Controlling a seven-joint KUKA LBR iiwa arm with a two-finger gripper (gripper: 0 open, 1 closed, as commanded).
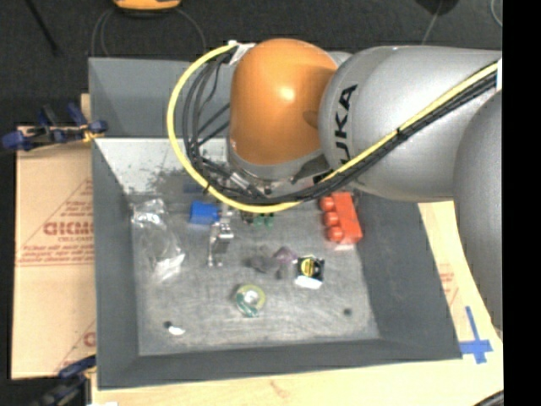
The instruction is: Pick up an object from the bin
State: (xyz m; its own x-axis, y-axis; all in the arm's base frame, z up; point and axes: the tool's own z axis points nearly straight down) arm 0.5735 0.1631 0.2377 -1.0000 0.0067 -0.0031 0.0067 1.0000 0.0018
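Grey steel bin point(114, 269): we see the gripper point(221, 242) low over the middle of its floor, just beside a blue block point(201, 214) at its upper left and near a green piece point(263, 221) at its upper right. We cannot tell how far it is open or whether it has hold of anything. A clear bag point(157, 237) lies left, a red block point(340, 218) right, a purple piece point(275, 261) and a round disc point(249, 299) toward the front.
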